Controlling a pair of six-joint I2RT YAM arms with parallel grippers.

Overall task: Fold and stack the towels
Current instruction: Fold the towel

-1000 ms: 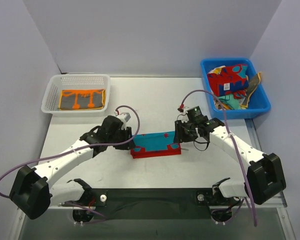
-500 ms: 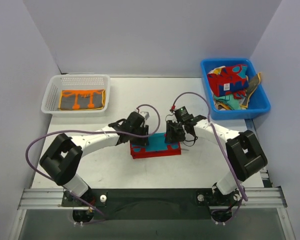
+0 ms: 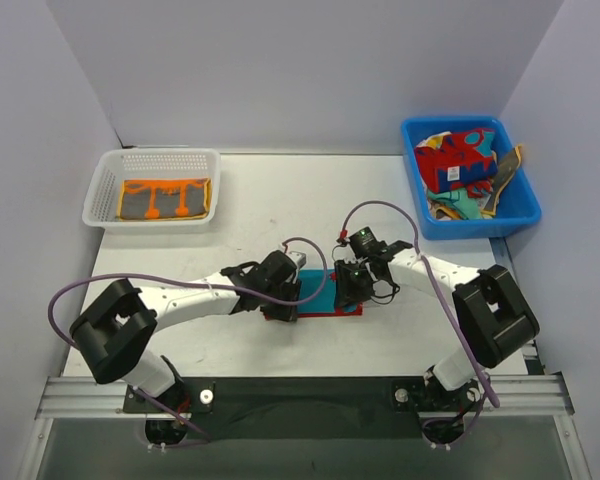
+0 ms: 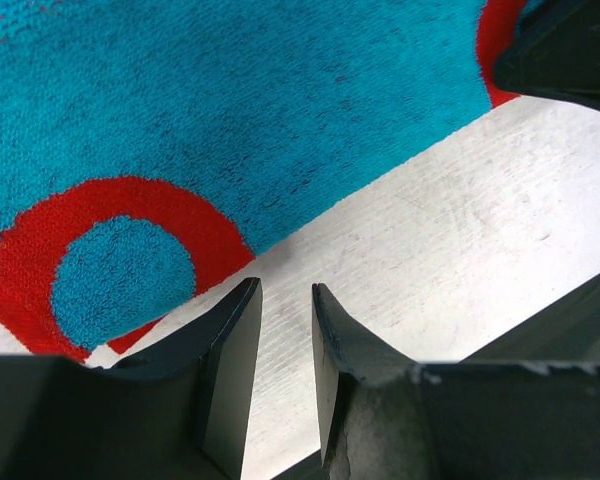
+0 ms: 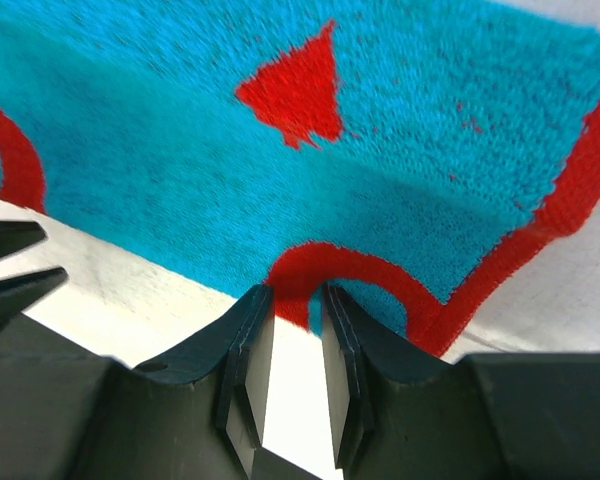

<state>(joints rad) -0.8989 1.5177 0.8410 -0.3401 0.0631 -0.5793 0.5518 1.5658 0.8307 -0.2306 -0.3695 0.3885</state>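
Observation:
A teal and red towel point(image 3: 320, 293) lies flat mid-table, close up in the left wrist view point(image 4: 230, 100) and the right wrist view point(image 5: 380, 150). My left gripper point(image 3: 285, 302) is low at its near-left edge. Its jaws point(image 4: 285, 290) stand narrowly apart over bare table, just short of the cloth. My right gripper point(image 3: 349, 296) is at the near-right edge, jaws point(image 5: 295, 292) narrowly apart, with the towel's red hem right at the fingertips. An orange and grey towel point(image 3: 165, 198) lies folded in the white basket point(image 3: 105, 180). More towels point(image 3: 465, 160) are piled in the blue bin point(image 3: 525, 215).
The basket stands at the back left and the bin at the back right. The two grippers are close together, each showing in the other's wrist view. Purple cables loop above both arms. A dark rail point(image 3: 300, 395) runs along the table's near edge.
Both grippers have moved from the towel's far side to its near edge and come closer together. Both pairs of jaws have narrowed. The left arm now covers the towel's left part.

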